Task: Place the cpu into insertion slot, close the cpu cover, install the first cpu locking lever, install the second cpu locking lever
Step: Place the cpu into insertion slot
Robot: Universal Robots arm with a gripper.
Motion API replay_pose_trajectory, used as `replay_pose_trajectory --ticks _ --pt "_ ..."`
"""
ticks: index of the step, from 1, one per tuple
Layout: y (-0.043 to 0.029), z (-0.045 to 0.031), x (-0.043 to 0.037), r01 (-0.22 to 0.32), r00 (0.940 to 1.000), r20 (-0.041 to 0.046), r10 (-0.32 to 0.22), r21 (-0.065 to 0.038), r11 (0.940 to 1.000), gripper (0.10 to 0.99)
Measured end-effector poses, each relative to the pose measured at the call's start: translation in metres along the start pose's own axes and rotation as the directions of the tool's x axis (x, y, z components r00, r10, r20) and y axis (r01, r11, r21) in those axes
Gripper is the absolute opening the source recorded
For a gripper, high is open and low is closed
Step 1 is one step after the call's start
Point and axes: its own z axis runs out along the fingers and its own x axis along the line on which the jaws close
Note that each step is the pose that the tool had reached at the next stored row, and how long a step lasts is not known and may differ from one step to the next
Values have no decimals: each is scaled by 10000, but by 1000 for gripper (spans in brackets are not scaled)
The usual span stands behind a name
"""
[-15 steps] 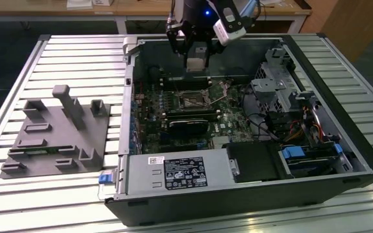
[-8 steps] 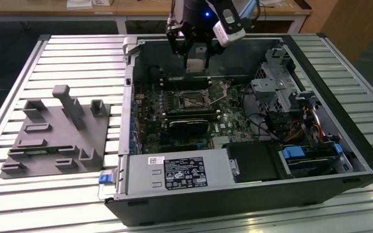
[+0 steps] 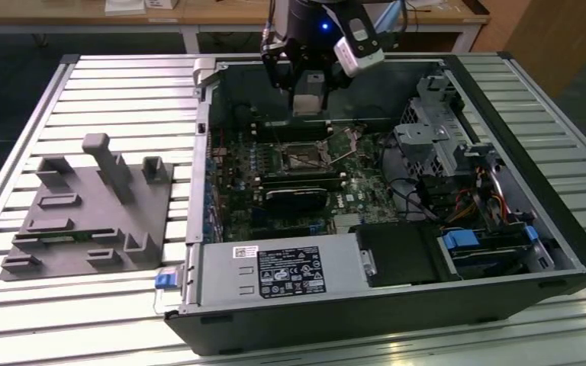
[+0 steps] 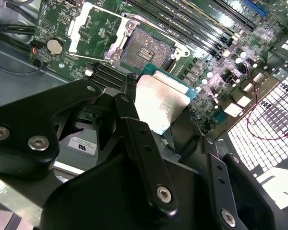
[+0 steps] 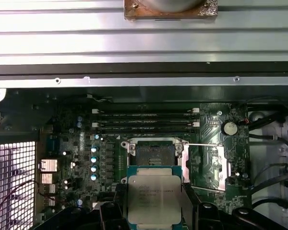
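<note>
The cpu [image 5: 153, 199] is gripped at its edges by the fingers [image 4: 127, 103], held above the motherboard and close to the insertion slot [image 5: 155, 154], not yet in it. The slot lies bare, with the cpu cover [image 4: 77, 24] swung open beside it. In the exterior view the gripper [image 3: 308, 107] hangs over the far part of the open computer case [image 3: 456, 282] on the slatted worktop [image 3: 120, 91].

cpu [image 5: 155, 199] in claw [image 4: 162, 109], above motherboard [image 5: 77, 158], near insertion slot [image 5: 155, 152]
</note>
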Motion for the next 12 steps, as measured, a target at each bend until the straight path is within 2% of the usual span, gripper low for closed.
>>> replay_pose_trajectory --ticks 12 --pt "-14 211 -4 0 10000 0 0 0 10000 533"
